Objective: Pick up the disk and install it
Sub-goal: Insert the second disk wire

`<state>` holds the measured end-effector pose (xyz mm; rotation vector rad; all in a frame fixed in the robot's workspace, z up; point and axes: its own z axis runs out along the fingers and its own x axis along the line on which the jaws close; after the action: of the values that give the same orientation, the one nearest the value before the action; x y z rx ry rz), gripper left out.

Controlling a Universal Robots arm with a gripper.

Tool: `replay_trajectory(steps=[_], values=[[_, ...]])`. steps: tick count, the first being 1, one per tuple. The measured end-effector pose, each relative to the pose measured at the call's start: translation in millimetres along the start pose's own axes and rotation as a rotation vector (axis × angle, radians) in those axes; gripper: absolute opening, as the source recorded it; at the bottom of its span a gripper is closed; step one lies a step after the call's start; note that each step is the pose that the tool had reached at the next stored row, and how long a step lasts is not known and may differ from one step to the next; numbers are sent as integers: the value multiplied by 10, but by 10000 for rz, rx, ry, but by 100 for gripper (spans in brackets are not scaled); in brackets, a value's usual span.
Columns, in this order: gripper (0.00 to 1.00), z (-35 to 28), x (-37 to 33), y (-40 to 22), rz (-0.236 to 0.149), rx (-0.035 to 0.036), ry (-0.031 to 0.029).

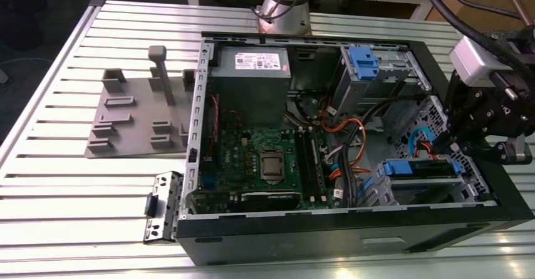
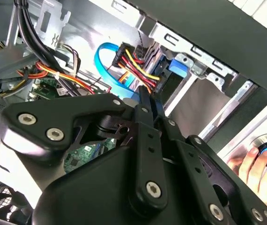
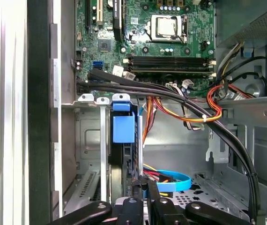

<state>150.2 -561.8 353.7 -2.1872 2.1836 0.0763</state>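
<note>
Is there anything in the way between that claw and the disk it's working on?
Hardly. The gripper has its tips right at the end of the disk, which sits in its drive cage. Only the blue cable and a bundle of coloured wires crowd that same end, beside the tips.

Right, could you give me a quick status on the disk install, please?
Gripper low over the drive bay, by the cables. Disk sits in the bay, blue carrier showing. Person's hand beside the case.
</note>
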Motion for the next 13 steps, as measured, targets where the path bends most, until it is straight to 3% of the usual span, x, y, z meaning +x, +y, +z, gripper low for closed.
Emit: replay_trajectory(steps=[9,13], values=[[16,45,89,57,-48,-4,-47],[16,56,91,63,-179,-13,-121]])
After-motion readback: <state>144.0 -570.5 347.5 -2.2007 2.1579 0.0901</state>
